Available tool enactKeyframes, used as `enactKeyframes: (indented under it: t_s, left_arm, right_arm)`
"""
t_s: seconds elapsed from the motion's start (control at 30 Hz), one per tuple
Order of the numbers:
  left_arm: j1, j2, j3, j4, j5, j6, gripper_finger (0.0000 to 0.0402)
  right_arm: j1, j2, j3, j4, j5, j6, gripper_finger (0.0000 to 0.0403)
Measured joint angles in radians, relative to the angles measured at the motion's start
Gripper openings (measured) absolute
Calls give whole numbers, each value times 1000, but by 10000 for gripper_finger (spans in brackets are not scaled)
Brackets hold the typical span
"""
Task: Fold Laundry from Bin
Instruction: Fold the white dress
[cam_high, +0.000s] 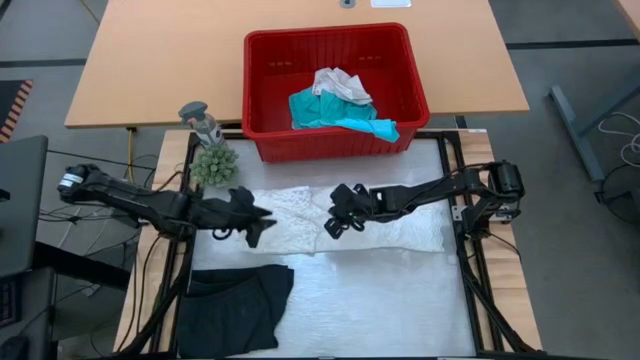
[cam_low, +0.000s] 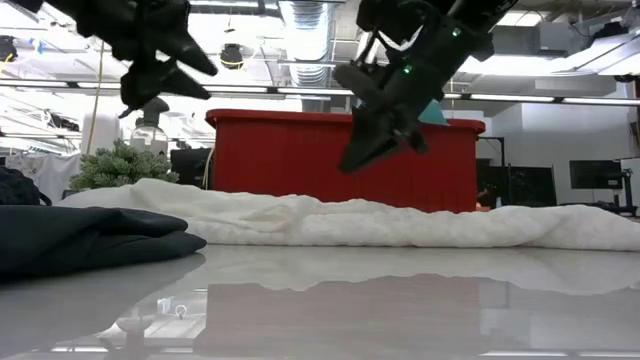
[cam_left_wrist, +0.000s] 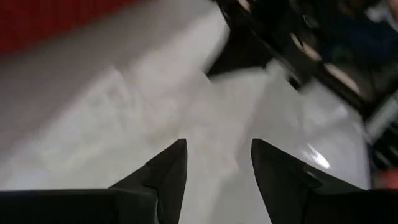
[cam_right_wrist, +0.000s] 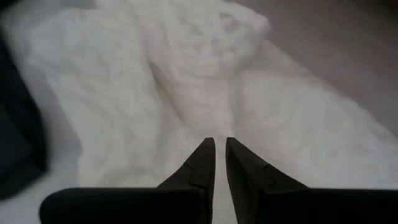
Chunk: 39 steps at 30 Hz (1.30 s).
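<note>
looking straight down first, i have the red bin at the top centre of the frame, with a teal garment and a white lacy one lying inside it. below it, across the middle of the table, a white garment is spread out flat. the left gripper sits over that cloth's left end, the right gripper over its middle. a black garment lies bunched at the lower left, apart from the white one. a small green plant and a spray bottle stand left of the bin.

from table height, the white garment runs as a low ridge across the frame, the black garment sits at the left edge, and the bin fills the background centre. the left gripper hangs at the upper left, clear above the cloth; the right gripper hangs at centre, also above it.

on my left wrist camera, the left gripper has its fingers standing apart with nothing between them, the white garment beneath.

on my right wrist camera, the right gripper shows its fingers drawn nearly together, only a thin slit between the tips, gripping nothing, with the white garment rumpled below.
</note>
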<state>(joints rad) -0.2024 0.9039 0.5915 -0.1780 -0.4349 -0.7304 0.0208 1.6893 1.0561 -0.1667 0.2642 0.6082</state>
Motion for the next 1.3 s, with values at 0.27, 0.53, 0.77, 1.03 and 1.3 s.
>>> enactKeyframes:
  t_s: [0.27, 0.53, 0.77, 1.03, 1.3]
  left_arm:
    - [30, 8, 0, 29, -71, 100, 167]
    - [98, 135, 0, 11, 162, 153, 168]
    - [136, 313, -8, 91, 263, 236, 168]
    - [215, 376, -43, 291, 348, 396, 167]
    - [420, 247, -151, 544, 634, 226, 166]
  right_arm:
    - [8, -17, 14, 89, -124, -122, 66]
    - [11, -16, 14, 96, -35, -77, 66]
    - [-9, -21, 13, 117, 4, -67, 66]
    - [-48, -29, 13, 441, -263, -287, 66]
    - [-133, -293, 14, 496, -395, -455, 66]
